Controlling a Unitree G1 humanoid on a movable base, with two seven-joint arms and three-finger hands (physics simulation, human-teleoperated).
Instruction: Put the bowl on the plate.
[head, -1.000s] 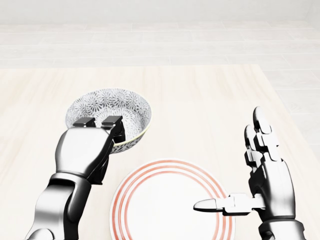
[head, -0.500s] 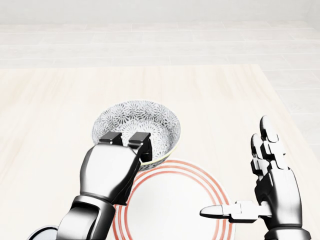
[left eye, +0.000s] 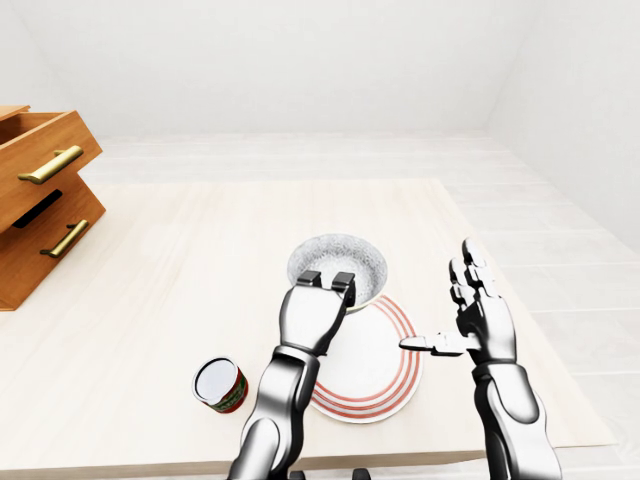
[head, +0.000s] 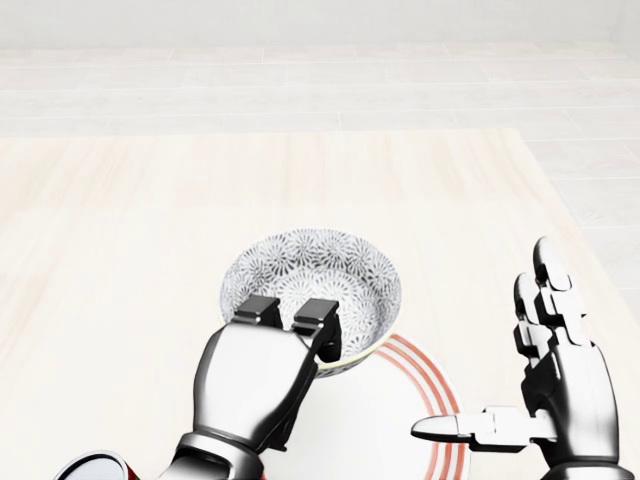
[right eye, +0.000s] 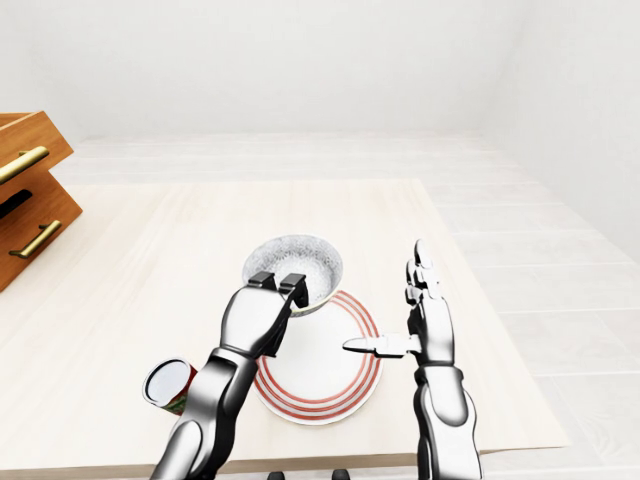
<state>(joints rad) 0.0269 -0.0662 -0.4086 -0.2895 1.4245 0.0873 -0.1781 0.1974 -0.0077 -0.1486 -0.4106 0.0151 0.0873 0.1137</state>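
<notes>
A grey-and-white patterned bowl (head: 318, 280) is held by its near rim in my left hand (head: 290, 325), whose fingers hook over the rim into the bowl. It overlaps the upper-left edge of the white plate with red rings (head: 425, 392), which lies on the table low in the head view. How high the bowl is above the plate cannot be told. My right hand (head: 490, 350) stands open to the right of the plate, fingers up, with its thumb pointing left over the plate's rim. The left-eye view shows the same bowl (left eye: 337, 260) and plate (left eye: 388, 375).
A small red can (left eye: 220, 385) stands on the light wooden table (left eye: 180, 270), to the left of my left arm. A wooden drawer unit with brass handles (left eye: 40, 190) sits at the table's far left. The table's right edge runs just beyond my right hand.
My left hand has carried the bowl to the right and downward in the head view, from left of the plate to over its upper-left edge. The right hand has drifted slightly lower and rightward.
</notes>
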